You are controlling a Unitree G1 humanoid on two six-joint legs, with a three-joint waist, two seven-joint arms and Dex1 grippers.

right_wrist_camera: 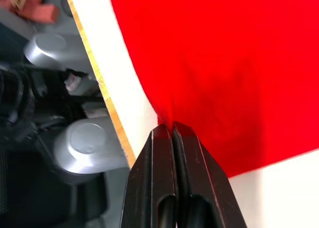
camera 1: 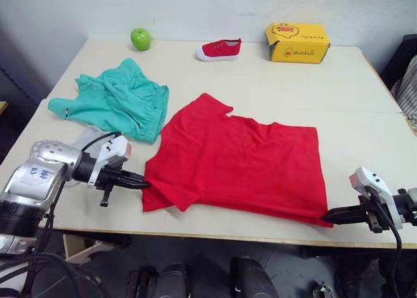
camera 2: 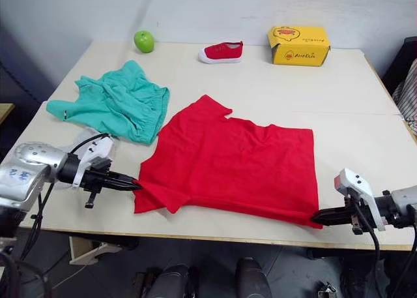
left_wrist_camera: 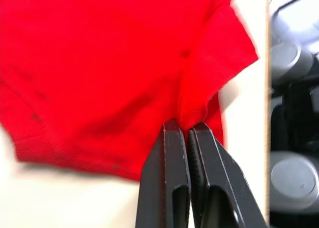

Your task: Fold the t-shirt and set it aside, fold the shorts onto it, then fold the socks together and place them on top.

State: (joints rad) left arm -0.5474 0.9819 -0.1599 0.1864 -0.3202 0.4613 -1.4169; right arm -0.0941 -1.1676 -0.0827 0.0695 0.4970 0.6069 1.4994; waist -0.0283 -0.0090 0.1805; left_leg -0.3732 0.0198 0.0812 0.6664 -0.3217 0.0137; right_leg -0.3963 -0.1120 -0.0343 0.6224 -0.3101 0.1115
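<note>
Both my jaws are pinched tight on the t-shirt (camera 1: pixel 241 158), left gripper (camera 1: pixel 144 183) and right gripper (camera 1: pixel 328 215) each at a near corner, shirt lying on the tabletop (camera 1: pixel 339 96); the fold looks just begun; shorts (camera 1: pixel 117 99) still crumpled, socks untouched.

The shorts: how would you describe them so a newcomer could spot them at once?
On the pale table, look to the robot's far left, past the red t-shirt. The shorts lie there crumpled, teal-green cloth. The green apple behind them is small, round and glossy.
</note>
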